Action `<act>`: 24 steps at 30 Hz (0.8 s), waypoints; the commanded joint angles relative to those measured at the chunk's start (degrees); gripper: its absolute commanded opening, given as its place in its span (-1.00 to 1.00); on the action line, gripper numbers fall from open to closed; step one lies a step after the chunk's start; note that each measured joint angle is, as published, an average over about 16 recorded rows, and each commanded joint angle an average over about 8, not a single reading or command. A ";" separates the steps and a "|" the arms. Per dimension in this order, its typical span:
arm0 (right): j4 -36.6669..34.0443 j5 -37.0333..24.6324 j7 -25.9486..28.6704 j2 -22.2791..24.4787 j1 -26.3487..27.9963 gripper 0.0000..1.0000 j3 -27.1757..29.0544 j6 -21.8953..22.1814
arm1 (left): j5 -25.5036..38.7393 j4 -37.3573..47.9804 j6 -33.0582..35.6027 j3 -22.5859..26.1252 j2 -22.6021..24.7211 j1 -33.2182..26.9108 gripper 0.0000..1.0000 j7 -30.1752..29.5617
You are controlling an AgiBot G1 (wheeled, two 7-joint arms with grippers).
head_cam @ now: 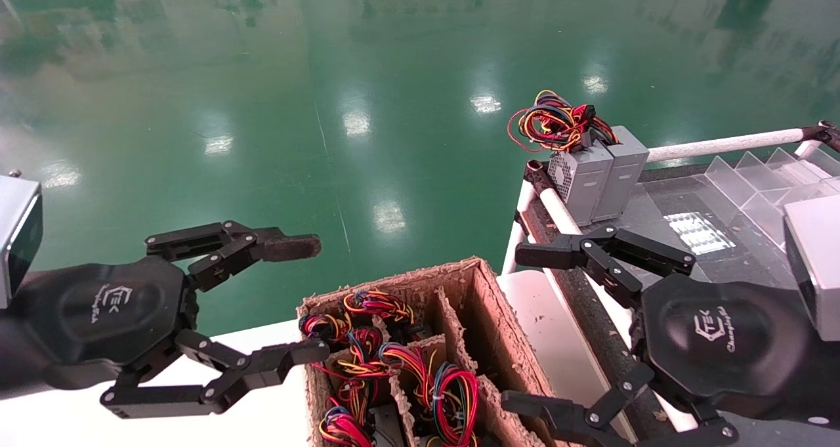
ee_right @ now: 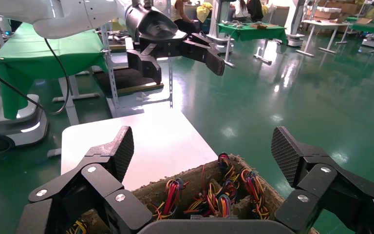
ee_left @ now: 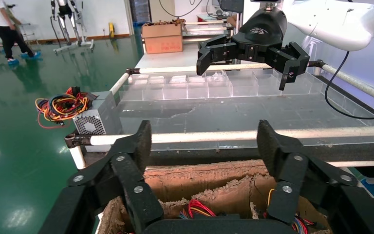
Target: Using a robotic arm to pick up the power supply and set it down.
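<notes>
Two small grey metal power supply boxes stand on end, side by side and touching, at the far left corner of the dark table with white tube rails (head_cam: 722, 148). On the left power supply (head_cam: 583, 188) (ee_left: 97, 119) a perforated vent face is turned toward the robot's left. The right one (head_cam: 625, 171) shows plain sheet metal. Their long axes run upright, and the tangled red, yellow and black wire bundle (head_cam: 558, 124) (ee_left: 61, 105) spills from their top ends out past the table corner, over the glossy green floor (head_cam: 262, 106). Further along this table lie clear plastic divider trays (head_cam: 755, 178). Nearer the robot, a worn brown cardboard box (head_cam: 489, 309) with cardboard partitions sits on a white table (head_cam: 65, 421). Its compartments hold more coloured wire bundles of the same kind, and the units under them are mostly hidden. The right tool (head_cam: 522, 329) (ee_right: 202, 146), black with all-black fingertips, hovers spread wide and empty just beside the box's right wall, near the upright pair but not touching it. The left tool (head_cam: 312, 299) (ee_left: 205, 141), with a brownish worn pad on one fingertip, hangs just left of the box, also released and holding nothing. Each palm carries a white "TEK" logo with a line of slanted script I cannot read for certain.
</notes>
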 commanded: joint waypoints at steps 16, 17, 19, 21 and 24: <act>0.00 0.00 0.00 0.00 0.00 1.00 0.00 0.00 | 0.00 0.00 0.00 0.00 0.00 0.00 -1.00 0.00; 0.00 0.00 0.00 0.00 0.00 1.00 0.00 0.00 | 0.00 0.00 0.00 0.00 0.00 0.00 -1.00 0.00; 0.00 0.00 0.00 0.00 0.00 1.00 0.00 0.00 | 0.00 0.00 0.00 0.00 0.00 0.00 -1.00 0.00; 0.00 0.00 0.00 0.00 0.00 1.00 0.00 0.00 | 0.00 0.00 0.00 0.00 0.00 0.00 -1.00 0.00; 0.00 0.00 0.00 0.00 0.00 1.00 0.00 0.00 | 0.00 0.00 0.00 0.00 0.00 0.00 -1.00 0.00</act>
